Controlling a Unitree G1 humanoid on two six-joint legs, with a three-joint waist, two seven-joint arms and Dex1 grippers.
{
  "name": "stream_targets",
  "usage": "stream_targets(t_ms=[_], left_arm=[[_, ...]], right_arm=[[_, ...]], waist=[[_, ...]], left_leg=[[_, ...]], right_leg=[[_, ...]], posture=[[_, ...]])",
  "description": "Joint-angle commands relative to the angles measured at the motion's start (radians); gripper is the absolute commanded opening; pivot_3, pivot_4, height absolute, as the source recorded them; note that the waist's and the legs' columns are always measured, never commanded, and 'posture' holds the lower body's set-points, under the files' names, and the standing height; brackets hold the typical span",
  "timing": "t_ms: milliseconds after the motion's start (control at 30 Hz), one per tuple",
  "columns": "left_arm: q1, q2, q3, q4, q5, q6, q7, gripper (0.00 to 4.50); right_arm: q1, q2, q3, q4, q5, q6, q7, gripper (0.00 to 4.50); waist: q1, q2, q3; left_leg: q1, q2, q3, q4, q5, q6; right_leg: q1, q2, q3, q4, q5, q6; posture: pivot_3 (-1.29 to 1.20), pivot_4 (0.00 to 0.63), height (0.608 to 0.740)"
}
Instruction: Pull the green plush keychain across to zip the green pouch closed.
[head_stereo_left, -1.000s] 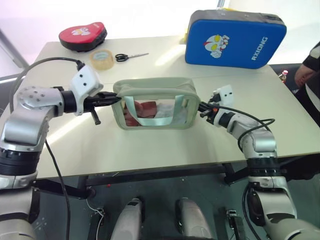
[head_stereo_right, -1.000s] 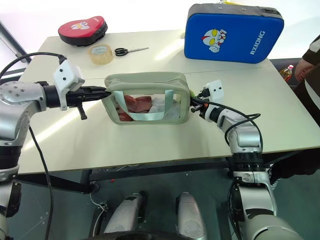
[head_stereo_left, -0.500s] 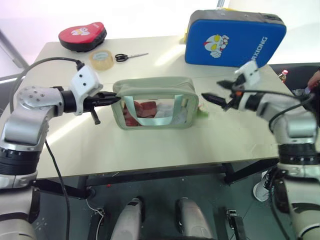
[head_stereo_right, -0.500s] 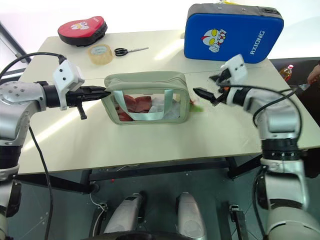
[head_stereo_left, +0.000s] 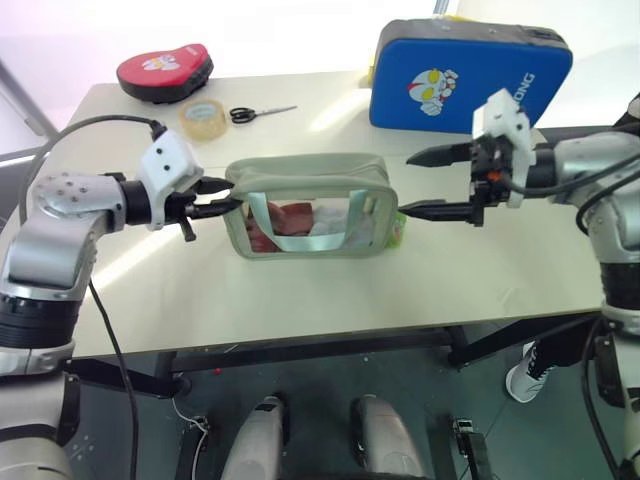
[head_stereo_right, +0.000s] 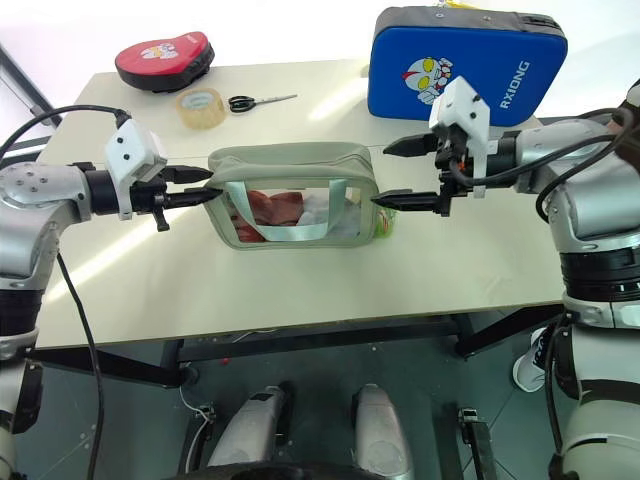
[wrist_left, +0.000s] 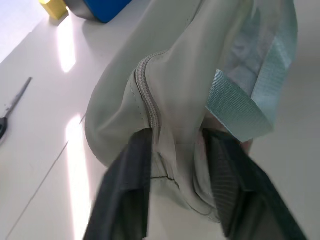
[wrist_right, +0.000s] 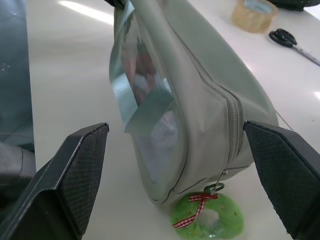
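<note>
Right gripper (head_stereo_right: 392, 173): fingers spread wide, one above the other, holding nothing. It hangs in the air just off the right end of the green pouch (head_stereo_right: 292, 196), its lower finger (head_stereo_right: 400, 202) reaching close to that end; contact cannot be confirmed. In the right wrist view the left fingertip stands well clear of the pouch, and the right one overlaps the edge of the pouch end.

Left gripper (head_stereo_left: 215, 197): fingers partly apart at the left end of the pouch. In the left wrist view the two fingers (wrist_left: 127, 185) straddle the pouch's end fabric near the zipper track, close against it; whether they press on it cannot be told.

The green pouch stands upright on the table (head_stereo_left: 300, 300) between the two grippers, zipper side up. The zipper reads as run to the right end, where the pull sits at the end seam. The green plush keychain (wrist_right: 207, 216) hangs from that pull and lies on the table just beside the pouch's right end, ring-shaped, with a red checked bow. Red and white contents show through the clear side.

Writing: the blue case (head_stereo_left: 468, 78) at the far right of the table bears "RXIONG" in white, legible, beside a cartoon figure. The red pad (head_stereo_left: 165, 72) at the far left carries a small cartoon print; no text readable. A tape roll (head_stereo_left: 204, 118) and scissors (head_stereo_left: 260, 113) lie between them, unmarked.
</note>
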Motion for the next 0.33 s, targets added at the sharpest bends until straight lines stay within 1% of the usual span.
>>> stream_targets(t_ms=[33,67,100,233,333], left_arm=[[-0.028,0.039,0.05,-0.031,-0.028,0.015,-0.012,3.72],[-0.03,0.048,0.056,-0.029,-0.031,0.022,-0.016,4.25],[-0.031,0.057,0.061,-0.028,-0.038,0.03,-0.018,4.46],[-0.064,0.105,0.106,-0.023,-0.081,0.079,-0.031,4.46],[-0.077,0.133,0.118,0.005,-0.074,0.062,-0.031,4.46]], right_arm=[[-0.008,-0.006,-0.029,0.024,-0.01,-0.053,0.004,4.5],[-0.009,-0.007,-0.03,0.034,-0.014,-0.061,0.006,4.5],[-0.01,-0.007,-0.03,0.039,-0.016,-0.067,0.007,4.5],[-0.017,-0.014,-0.034,0.057,-0.02,-0.08,0.016,4.5],[-0.021,-0.012,-0.035,0.064,-0.022,-0.084,0.013,4.5]], waist=[[0.0,0.0,0.0],[0.0,0.0,0.0],[0.0,0.0,0.0],[-0.001,0.0,0.0],[-0.002,0.0,0.0]], left_leg=[[0.0,0.0,0.0,0.0,0.0,0.0],[0.0,0.0,0.0,0.0,0.0,0.0],[0.0,0.0,0.0,0.0,0.0,0.0],[0.0,0.0,0.0,0.0,0.0,0.0],[0.0,0.0,0.0,0.0,0.0,0.0]], right_leg=[[0.0,0.0,0.0,0.0,0.0,0.0],[0.0,0.0,0.0,0.0,0.0,0.0],[0.0,0.0,0.0,0.0,0.0,0.0],[0.0,0.0,0.0,0.0,0.0,0.0],[0.0,0.0,0.0,0.0,0.0,0.0]], posture=[[0.0,0.15,0.74],[0.0,0.15,0.74],[0.0,0.15,0.74],[0.0,0.15,0.74],[0.0,0.15,0.74]])
